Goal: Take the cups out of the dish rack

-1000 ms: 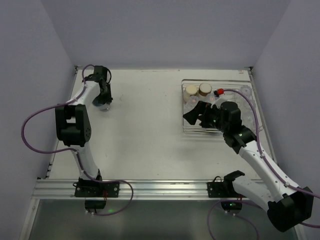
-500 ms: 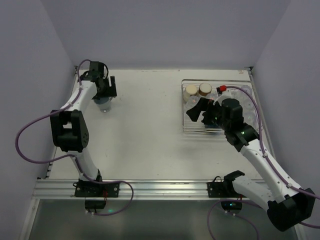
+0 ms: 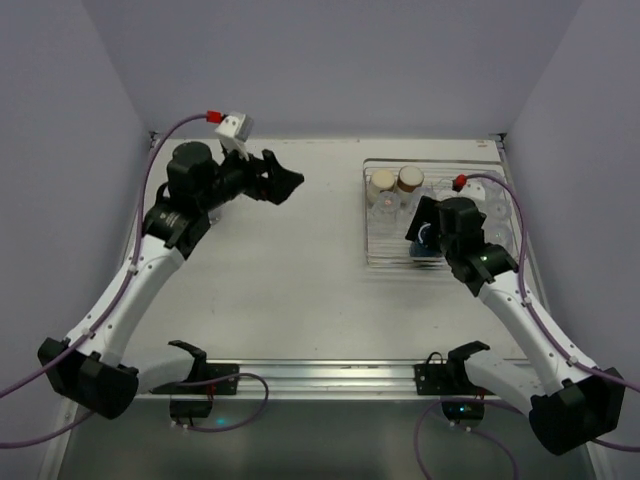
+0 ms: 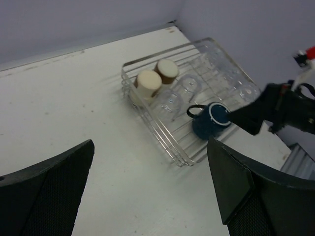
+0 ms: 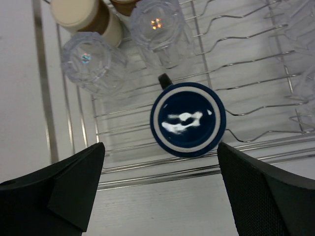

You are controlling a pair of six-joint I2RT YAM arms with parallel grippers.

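The dish rack (image 3: 372,225) is a silver wire tray at the right of the table. In it stand two brown cups with cream tops (image 3: 383,182), clear glass tumblers (image 5: 93,64) and a dark navy mug (image 5: 188,119). My right gripper (image 3: 425,235) reaches open at a slant toward the navy mug, which lies between its fingers (image 5: 270,191) in the right wrist view, untouched. My left gripper (image 3: 283,186) is open and empty, raised over the table's left half and pointing toward the rack (image 4: 162,142). The left wrist view shows the navy mug (image 4: 210,120) and the brown cups (image 4: 147,84).
More clear tumblers (image 5: 300,19) stand among the wavy tines at the rack's far right. The rack's near rim (image 5: 162,174) runs just below the navy mug. White walls close in the table at the back and on both sides.
My left gripper opened, rose from the far-left spot and swung toward the middle of the table. My right gripper moved over the rack and now points at a slant toward the navy mug.
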